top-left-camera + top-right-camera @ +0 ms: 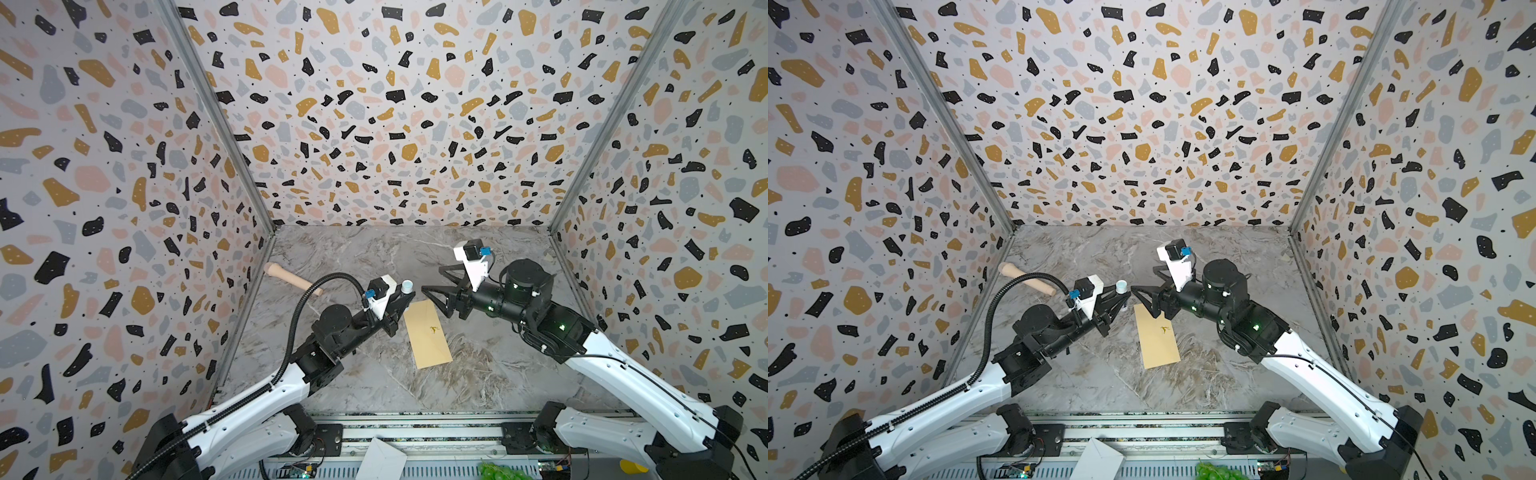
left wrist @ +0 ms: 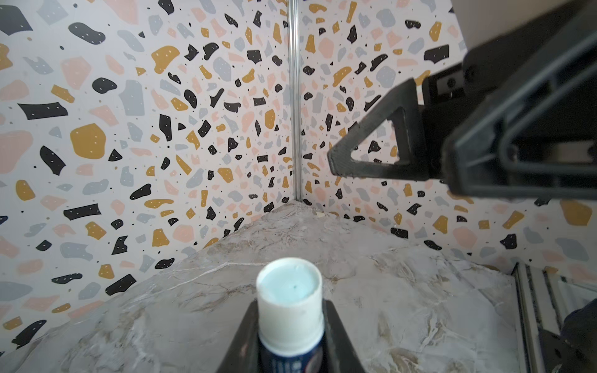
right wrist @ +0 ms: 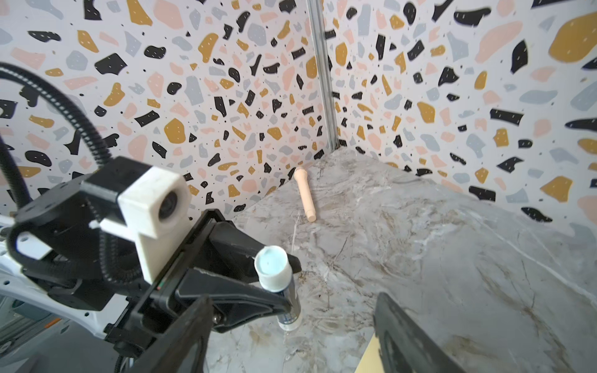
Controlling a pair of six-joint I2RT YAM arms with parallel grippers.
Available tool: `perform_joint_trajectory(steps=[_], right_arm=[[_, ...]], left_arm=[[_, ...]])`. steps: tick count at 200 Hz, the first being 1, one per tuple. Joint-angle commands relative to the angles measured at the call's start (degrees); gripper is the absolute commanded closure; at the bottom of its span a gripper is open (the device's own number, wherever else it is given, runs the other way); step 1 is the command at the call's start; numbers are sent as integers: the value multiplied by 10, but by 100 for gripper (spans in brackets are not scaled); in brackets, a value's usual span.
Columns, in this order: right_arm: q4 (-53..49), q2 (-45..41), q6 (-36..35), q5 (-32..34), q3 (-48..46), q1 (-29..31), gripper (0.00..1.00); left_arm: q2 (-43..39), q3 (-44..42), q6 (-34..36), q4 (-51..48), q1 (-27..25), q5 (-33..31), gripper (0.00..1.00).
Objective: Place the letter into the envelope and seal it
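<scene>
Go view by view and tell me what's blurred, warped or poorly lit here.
Both top views: even, soft light, no glare; the wide lens splays the walls outward. Left wrist view: the glue stick cap is slightly soft, the other arm's jaws dark with little detail. Right wrist view: its own jaws are dark blurs; the wooden peg is crisp.

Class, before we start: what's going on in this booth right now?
The left gripper grips a glue stick upright near the envelope's far end. The right gripper hovers opposite, jaws open and empty. The tan envelope lies flat on the marble table; no letter is in sight. A wooden handle lies by the left wall.
</scene>
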Motion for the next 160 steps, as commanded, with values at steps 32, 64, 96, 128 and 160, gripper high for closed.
perform_joint_trajectory(steps=[32,64,96,128,160], right_arm=[[-115,72,33,-28,65,7,22],[-124,102,28,-26,84,19,24],[-119,124,29,-26,91,27,38],[-122,140,28,-37,97,31,55],[-116,141,28,-59,94,32,76]], left_arm=[[13,39,71,-41,-9,-11,100],[17,40,71,-40,-13,-11,100],[19,42,73,-40,-18,-9,100],[17,43,74,-45,-19,-14,100],[18,45,73,-53,-20,-24,100]])
